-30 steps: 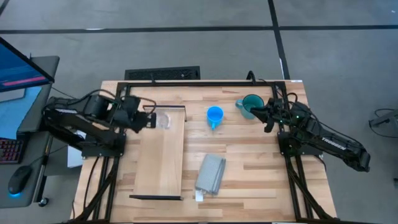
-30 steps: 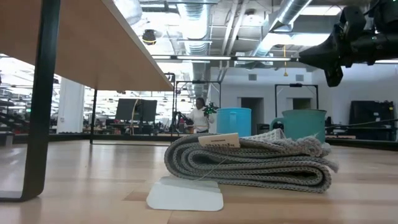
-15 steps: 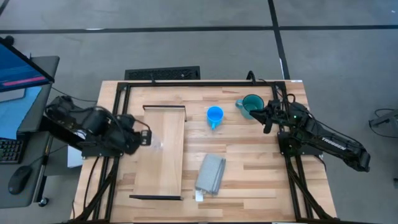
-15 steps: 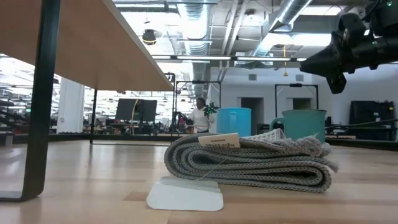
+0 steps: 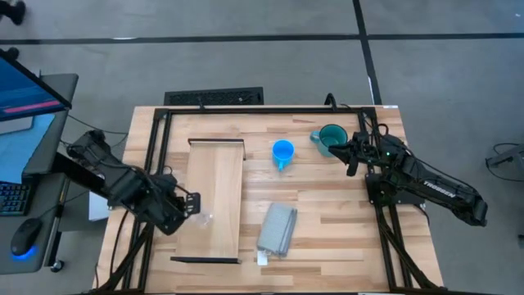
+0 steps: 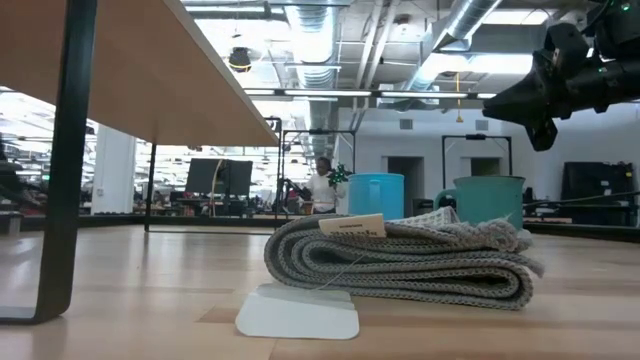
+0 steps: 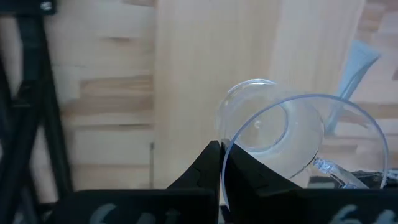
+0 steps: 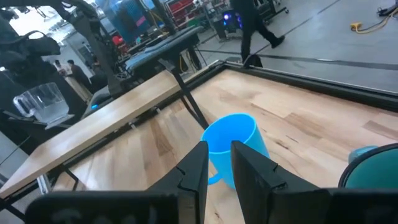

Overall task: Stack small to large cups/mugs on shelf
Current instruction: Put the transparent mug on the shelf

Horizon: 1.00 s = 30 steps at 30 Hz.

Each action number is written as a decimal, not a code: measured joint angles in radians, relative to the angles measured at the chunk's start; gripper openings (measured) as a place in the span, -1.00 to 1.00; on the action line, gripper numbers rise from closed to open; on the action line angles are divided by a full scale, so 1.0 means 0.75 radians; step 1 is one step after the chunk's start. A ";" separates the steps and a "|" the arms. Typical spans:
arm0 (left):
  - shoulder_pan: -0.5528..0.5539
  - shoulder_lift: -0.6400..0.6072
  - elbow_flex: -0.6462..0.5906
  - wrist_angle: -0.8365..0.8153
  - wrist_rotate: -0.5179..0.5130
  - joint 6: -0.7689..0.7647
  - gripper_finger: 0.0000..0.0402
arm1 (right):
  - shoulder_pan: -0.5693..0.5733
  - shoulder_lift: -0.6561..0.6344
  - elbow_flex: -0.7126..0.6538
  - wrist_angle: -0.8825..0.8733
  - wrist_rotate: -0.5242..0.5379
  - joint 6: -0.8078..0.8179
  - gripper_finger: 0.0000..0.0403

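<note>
Carrying the clear cup (image 5: 202,220) along the shelf (image 5: 214,176), the left hand (image 5: 193,206) had moved within the last second from the shelf's far end to just past its middle, by the edge away from the mugs. Its fingers were closed on the cup's rim (the wrist view showed a dark finger against the clear wall (image 7: 280,143)), and the cup hung above the board, not yet set down. I judged that the smallest vessel was being brought to its place first, with release still to come. The right hand (image 5: 352,156) had barely shifted; it hovered just beside the teal mug (image 5: 331,138), on the side away from the shelf, its fingers slightly apart and holding nothing. Counted, there were three vessels: one clear cup, one blue mug (image 5: 282,152) and one teal mug, besides one shelf, one folded grey cloth (image 5: 277,229) and the table (image 5: 327,221).
</note>
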 joint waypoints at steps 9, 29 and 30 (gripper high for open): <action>0.012 0.111 0.001 0.106 0.011 0.003 -1.00 | 0.000 0.001 0.000 -0.014 0.000 -0.002 -0.54; 0.006 0.341 0.300 -0.071 0.083 -0.007 -1.00 | 0.000 0.001 0.000 -0.088 0.001 -0.003 -0.54; 0.007 0.345 0.306 -0.064 0.075 -0.007 -1.00 | 0.000 0.001 0.000 -0.088 0.001 -0.003 -0.54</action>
